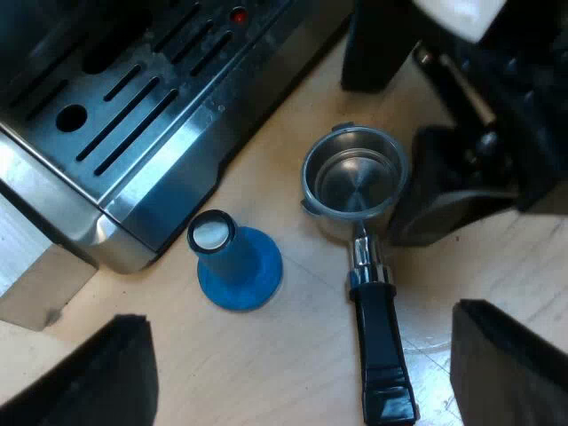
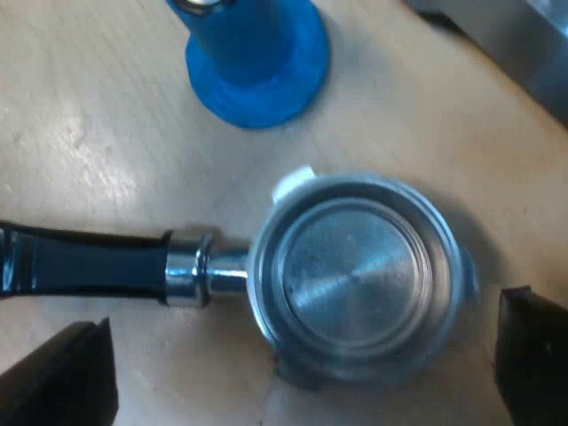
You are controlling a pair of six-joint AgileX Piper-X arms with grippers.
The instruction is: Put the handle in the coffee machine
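Holder (image 1: 355, 177) is loose, lying flat on the tabletop (image 1: 275, 151), not in the espresso machine (image 1: 169, 204). Basket faces up, and its inside is bare metal. Its dark handle (image 1: 382, 346) runs along the tabletop, pointing away from the machine's slotted drip tray (image 1: 115, 115).

Blue tamper (image 1: 235, 262) stands upright on its wide base. It is just beside the machine's front corner, near the holder but apart from it.

Left end effector (image 1: 302, 373) hangs above the tabletop with its fingers (image 1: 115, 377) wide apart and gripping nothing. The end of the handle lies below the gap between them. Can't tell height over it.

Right end effector (image 1: 453, 186) sits close against the basket side of the holder, on the side far from the tamper. In its own wrist view the right end effector (image 2: 302, 346) is over the holder (image 2: 355, 275), with fingers (image 2: 62, 377) spread and the basket rim between them. No contact visible. Handle (image 2: 89, 262) sticks out sideways past one finger.

Tamper (image 2: 257, 62) is beyond the basket on bare tabletop (image 2: 89, 115), with the machine (image 2: 506, 35) edge nearby.
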